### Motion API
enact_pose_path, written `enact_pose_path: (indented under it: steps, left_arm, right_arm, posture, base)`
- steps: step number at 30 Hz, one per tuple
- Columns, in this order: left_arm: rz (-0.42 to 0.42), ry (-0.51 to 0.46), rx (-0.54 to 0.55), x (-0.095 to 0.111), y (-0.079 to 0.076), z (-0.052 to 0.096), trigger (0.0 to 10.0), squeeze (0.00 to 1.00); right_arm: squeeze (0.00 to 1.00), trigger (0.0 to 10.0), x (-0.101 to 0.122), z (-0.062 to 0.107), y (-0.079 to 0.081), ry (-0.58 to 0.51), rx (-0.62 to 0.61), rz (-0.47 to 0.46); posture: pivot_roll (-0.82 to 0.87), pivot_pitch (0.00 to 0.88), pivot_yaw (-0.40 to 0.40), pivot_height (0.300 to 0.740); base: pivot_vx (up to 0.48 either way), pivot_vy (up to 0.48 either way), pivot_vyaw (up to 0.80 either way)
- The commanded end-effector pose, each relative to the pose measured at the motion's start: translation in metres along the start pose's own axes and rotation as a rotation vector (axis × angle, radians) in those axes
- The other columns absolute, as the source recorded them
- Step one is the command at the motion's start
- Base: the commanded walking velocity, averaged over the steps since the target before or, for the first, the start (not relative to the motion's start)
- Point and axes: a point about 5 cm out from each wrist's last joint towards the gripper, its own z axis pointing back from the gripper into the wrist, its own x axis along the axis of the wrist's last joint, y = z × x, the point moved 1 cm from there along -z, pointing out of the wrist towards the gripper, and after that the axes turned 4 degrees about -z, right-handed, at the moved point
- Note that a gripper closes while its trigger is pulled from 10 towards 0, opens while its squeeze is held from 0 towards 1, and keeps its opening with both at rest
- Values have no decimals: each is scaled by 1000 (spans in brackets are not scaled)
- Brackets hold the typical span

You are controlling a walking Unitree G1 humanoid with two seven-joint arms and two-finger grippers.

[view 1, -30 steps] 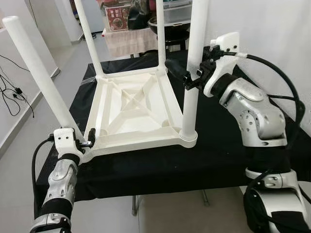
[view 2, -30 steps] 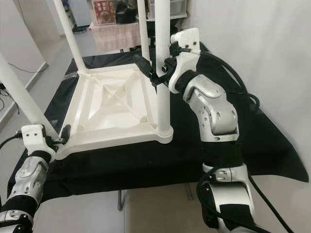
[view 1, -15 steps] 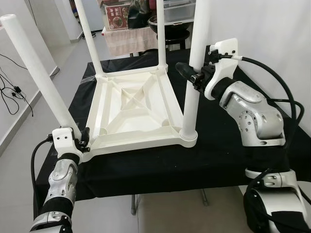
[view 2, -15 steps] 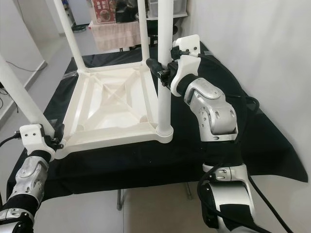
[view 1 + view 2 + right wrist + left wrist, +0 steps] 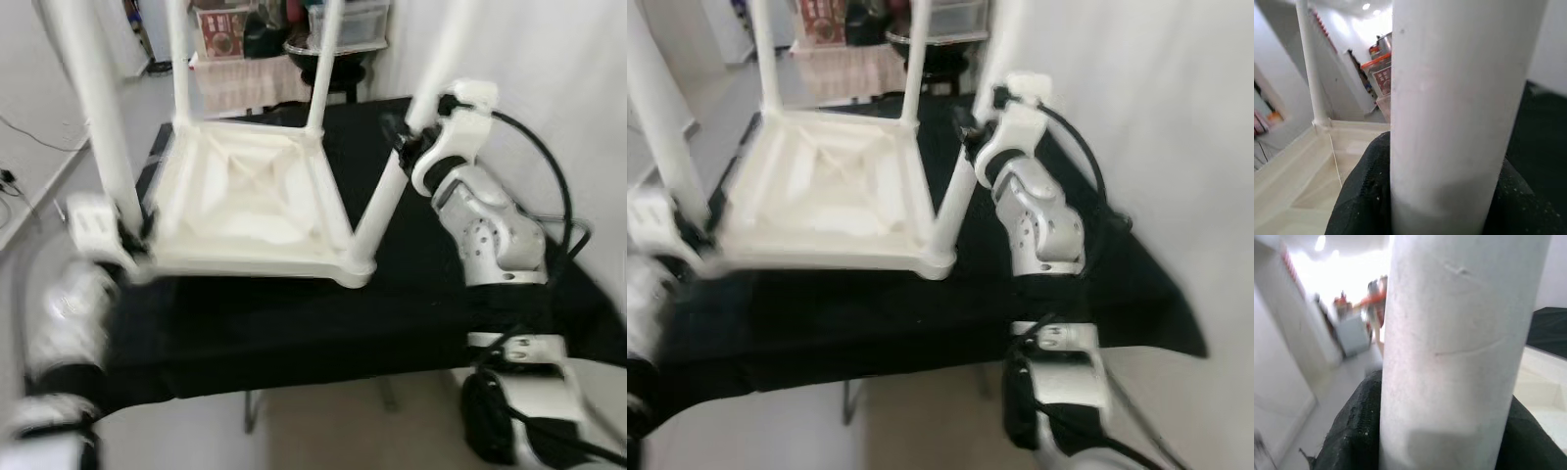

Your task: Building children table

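On black-draped bench (image 5: 294, 323), upturned table (image 5: 245, 211); each pincer (image 5: 1425, 196) clamping a leg (image 5: 1459, 98).

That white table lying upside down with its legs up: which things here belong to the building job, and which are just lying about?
Part of the job:
white table
near-left leg in left pincer
near-right leg in right pincer

Just lying about:
black cloth
red box
pot

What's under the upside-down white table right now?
The white table lies on a black cloth that covers the work surface and hangs over its front edge. A metal support leg shows below. The surface under the cloth is covered, so its material cannot be seen.
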Motion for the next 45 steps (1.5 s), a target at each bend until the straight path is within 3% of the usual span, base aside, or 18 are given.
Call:
enact_pose_path:
  steps: [1,2,4,5,7,10,13,19,20,21,30,31,32,33,34,35,43,45]
  left_arm:
    - [30,-484,141,139,57,-19,0,0]
    - [30,-484,141,139,57,-19,0,0]
    - [-12,-639,67,213,59,-32,0,0]
    - [-12,-639,67,213,59,-32,0,0]
    - [5,-754,-35,273,43,-43,0,0]
    - [38,-795,-131,302,23,-50,78,0]
    - [50,-798,-167,309,14,-53,78,0]
    - [171,-745,-403,309,-45,-70,2235,0]
    - [190,-732,-436,307,-51,-72,4627,1000]
    - [245,-709,-528,297,-69,-73,10000,1000]
    - [387,-656,-828,267,-113,-60,10000,1000]
    - [391,-656,-852,267,-115,-57,10000,1000]
    - [391,-656,-852,267,-115,-57,10000,1000]
    - [402,-656,-879,266,-116,-54,10000,1000]
    - [402,-656,-879,266,-116,-54,10000,1000]
    - [406,-658,-884,266,-114,-52,10000,1000]
    - [432,-658,-958,264,-101,-35,10000,1000]
    - [441,-655,-1013,262,-105,-29,10000,882]
  right_arm:
    - [0,0,-101,19,-52,386,-297,-33]
    - [0,0,-101,19,-52,386,-297,-33]
    - [0,0,-144,27,-37,526,-300,-128]
    - [0,0,-144,27,-37,526,-300,-128]
    - [0,0,-187,41,-18,680,-304,-229]
    - [0,0,-214,52,-7,779,-328,-305]
    - [0,0,-222,56,-4,808,-343,-332]
    - [0,0,-226,58,-22,799,-451,-357]
    - [0,0,-229,61,-25,804,-466,-354]
    - [0,0,-238,71,-36,825,-506,-355]
    - [0,0,-256,96,-62,849,-612,-413]
    - [0,7176,-253,92,-61,807,-605,-455]
    - [0,7176,-253,92,-61,807,-605,-455]
    - [545,10000,-249,87,-62,758,-609,-481]
    - [545,10000,-249,87,-62,758,-609,-481]
    - [1000,10000,-247,85,-63,739,-617,-491]
    - [1000,10000,-238,79,-69,635,-659,-556]
    - [1000,10000,-235,77,-70,603,-653,-589]
  posture:
    - [-59,36,125,740]
    - [-59,36,125,740]
    - [-35,39,141,740]
    - [-35,39,141,740]
    - [1,50,167,740]
    - [12,55,177,740]
    - [12,55,177,740]
    - [0,72,208,740]
    - [-1,76,211,740]
    - [-5,88,224,740]
    - [-8,102,236,740]
    - [-4,104,234,740]
    - [-4,104,234,740]
    - [-1,100,231,740]
    - [-1,100,231,740]
    - [0,99,231,740]
    - [-5,94,224,740]
    - [-7,96,222,740]
  base:
    - [0,0,0]
    - [0,0,0]
    - [0,0,0]
    - [0,0,0]
    - [0,0,0]
    - [0,0,0]
    - [0,0,0]
    - [0,0,0]
    - [0,0,0]
    - [0,0,0]
    - [0,0,0]
    - [0,0,0]
    - [0,0,0]
    - [0,0,0]
    - [0,0,0]
    - [0,0,0]
    - [0,0,0]
    - [0,0,0]
